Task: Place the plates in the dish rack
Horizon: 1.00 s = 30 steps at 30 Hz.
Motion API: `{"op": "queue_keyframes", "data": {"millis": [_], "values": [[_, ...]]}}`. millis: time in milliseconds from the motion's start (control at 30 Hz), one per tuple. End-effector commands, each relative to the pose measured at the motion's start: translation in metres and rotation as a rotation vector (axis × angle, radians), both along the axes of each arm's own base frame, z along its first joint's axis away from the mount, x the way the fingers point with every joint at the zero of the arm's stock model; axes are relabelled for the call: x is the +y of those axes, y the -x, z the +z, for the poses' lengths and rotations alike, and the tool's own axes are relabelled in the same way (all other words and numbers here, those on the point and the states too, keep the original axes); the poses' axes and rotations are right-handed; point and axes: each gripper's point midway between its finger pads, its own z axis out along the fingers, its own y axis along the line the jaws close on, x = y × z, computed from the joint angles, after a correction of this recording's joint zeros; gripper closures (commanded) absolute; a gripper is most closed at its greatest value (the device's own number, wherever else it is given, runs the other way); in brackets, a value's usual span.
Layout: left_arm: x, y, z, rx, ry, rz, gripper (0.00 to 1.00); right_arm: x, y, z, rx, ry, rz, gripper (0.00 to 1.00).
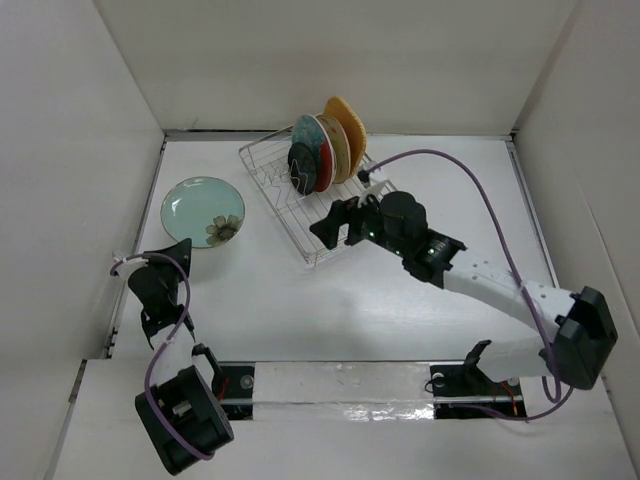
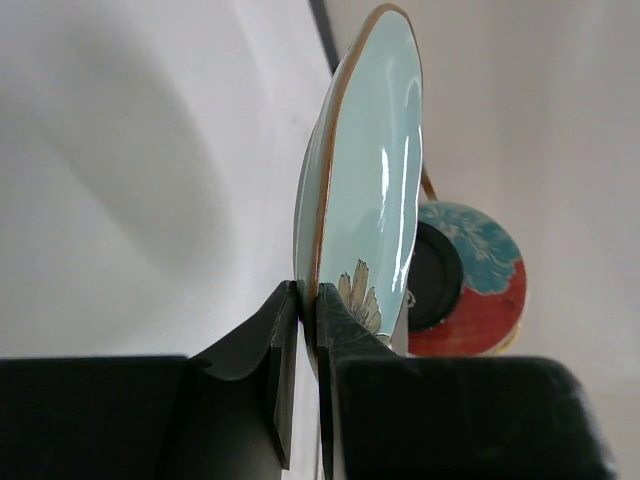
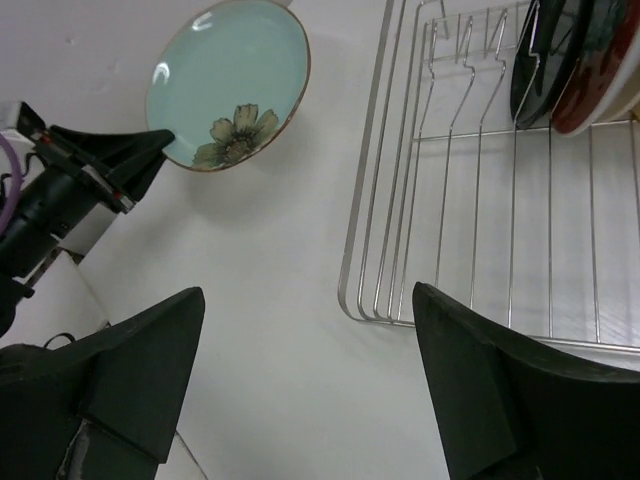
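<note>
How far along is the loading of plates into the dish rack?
Done: several plates stand upright in the dish rack. In hand: the left tool is shut on the rim of the pale teal plate. Left: carrying it into the rack. The right tool is open and empty.

Bright, even light from overhead fills the white box point(image 1: 330, 60), leaving the table point(image 1: 330, 320) nearly washed out. Shadows are soft: a faint smudge under the right arm point(image 1: 480, 275), thin grey lines beneath the rack point(image 3: 550, 230) wires. The shiny strip point(image 1: 340, 385) at the near edge glints. In the left wrist view white glare streaks run down the teal plate point(image 2: 385, 170), while the close left fingers point(image 2: 285, 380) and the red plate point(image 2: 485, 310) behind look blurred
</note>
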Motion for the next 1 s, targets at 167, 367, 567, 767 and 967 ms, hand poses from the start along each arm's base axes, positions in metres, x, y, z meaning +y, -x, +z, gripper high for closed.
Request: {"op": "queue_keyframes", "data": {"millis": [167,367,567,767,967], "values": [[-0.058,0.003,0.129,-0.386,-0.14,-0.306,1.0,0.075,-0.055,0.043,-0.021,-0.057,0.061,0.04],[-0.1,0.011,0.151,-0.471,-0.142,-0.493,1.0,0.102,-0.101,0.024,0.016,-0.013,0.071,0.02],[-0.137,0.021,0.177,-0.561,-0.103,-0.666,1.0,0.094,-0.122,0.009,0.048,-0.011,0.071,0.01],[-0.152,0.024,0.183,-0.59,-0.128,-0.737,1.0,0.095,-0.094,0.022,0.028,-0.124,0.273,0.28],[-0.148,0.013,0.174,-0.525,-0.195,-0.705,1.0,0.096,-0.058,0.032,0.028,-0.238,0.467,0.96]]}}
